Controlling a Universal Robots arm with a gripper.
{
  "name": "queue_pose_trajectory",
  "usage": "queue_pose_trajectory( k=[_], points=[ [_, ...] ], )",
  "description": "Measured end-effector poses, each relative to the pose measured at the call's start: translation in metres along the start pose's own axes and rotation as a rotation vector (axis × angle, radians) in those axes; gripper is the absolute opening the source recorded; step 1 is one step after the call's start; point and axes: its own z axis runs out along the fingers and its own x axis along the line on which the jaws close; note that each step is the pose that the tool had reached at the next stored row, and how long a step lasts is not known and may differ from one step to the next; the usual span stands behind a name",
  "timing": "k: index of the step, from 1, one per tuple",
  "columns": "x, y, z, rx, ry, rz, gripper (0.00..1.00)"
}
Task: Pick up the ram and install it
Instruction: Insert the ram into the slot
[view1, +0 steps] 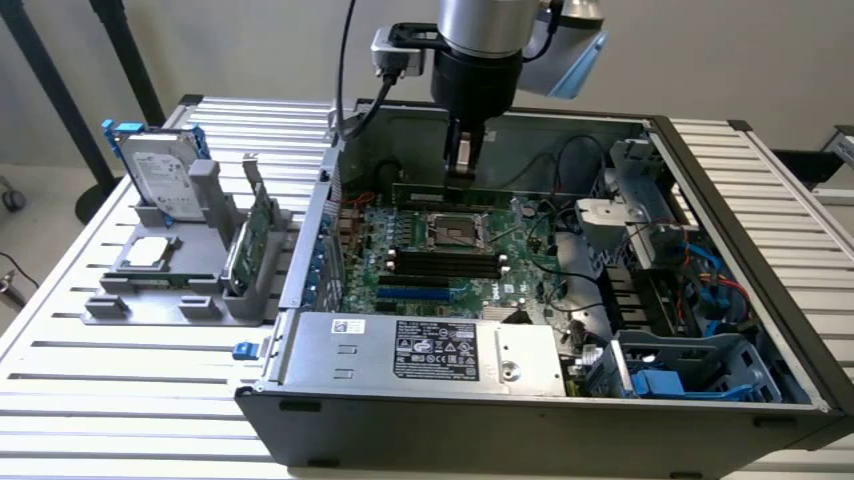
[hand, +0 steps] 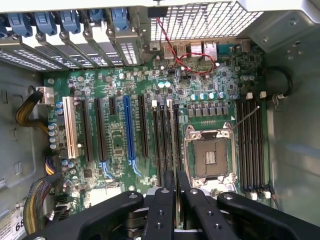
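Slatted aluminium table (view1: 107, 390) carries the open computer case (view1: 534, 430) you are working in, and the arm reaches straight down into it. Your gripper (view1: 461, 180) has its jaws drawn almost together, pinching the ram (view1: 534, 193) by its top edge near the middle. The green stick is held level, and sticks out past the fingers on both sides, further toward the exterior view's left.

Below the gripper lies the green motherboard (hand: 225, 85). The empty CPU socket (view1: 454, 228) sits just to one side of the fingers, away from the exterior camera. In the wrist view the fingers (hand: 162, 205) line up with a bank of black memory slots (hand: 165, 140) just beside that socket, with a second bank (hand: 250, 145) past it. The ram's lower edge is not touching a slot but still hanging clear above it.

Further from the gripper on the board are a blue expansion slot (hand: 127, 130) and a white one (hand: 70, 132). The power supply (view1: 427, 350) with its label fills the case end nearest the exterior camera.

Outside the case, well apart from the gripper on the exterior view's left, a grey fixture (view1: 134, 305) holds a hard drive (view1: 160, 175), a square processor chip (view1: 144, 252) and an upright expansion card (view1: 254, 240).
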Motion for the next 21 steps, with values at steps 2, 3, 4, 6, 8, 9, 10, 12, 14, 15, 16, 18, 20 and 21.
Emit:
queue_pose_trajectory(
  k=[2, 3, 4, 6, 8, 9, 10, 12, 14, 15, 16, 18, 20, 21],
  points=[
    [0.000, 0.0000, 0.0036, 0.0005, 0.0034, 0.000, 0.14],
    [-0.001, -0.0001, 0.0054, 0.0006, 0.0043, 0.000, 0.14],
    [-0.001, -0.0002, 0.0072, 0.0007, 0.0049, 0.000, 0.14],
    [-0.002, -0.0004, 0.0110, 0.0008, 0.0059, 0.000, 0.14],
    [-0.003, -0.0004, 0.0147, 0.0009, 0.0065, 0.000, 0.14],
    [-0.004, -0.0006, 0.0165, 0.0009, 0.0068, 0.000, 0.14],
    [-0.004, -0.0007, 0.0183, 0.0009, 0.0072, 0.000, 0.14],
    [-0.005, -0.0010, 0.0221, 0.0011, 0.0082, 0.000, 0.14],
    [-0.006, -0.0012, 0.0257, 0.0012, 0.0098, 0.000, 0.14],
    [-0.006, -0.0014, 0.0275, 0.0013, 0.0103, 0.000, 0.14],
    [-0.006, -0.0015, 0.0294, 0.0014, 0.0114, 0.000, 0.14],
    [-0.006, -0.0019, 0.0330, 0.0016, 0.0139, 0.000, 0.14],
    [-0.006, -0.0022, 0.0366, 0.0019, 0.0160, 0.000, 0.14],
    [-0.006, -0.0025, 0.0385, 0.0020, 0.0174, 0.000, 0.14]
  ],
)
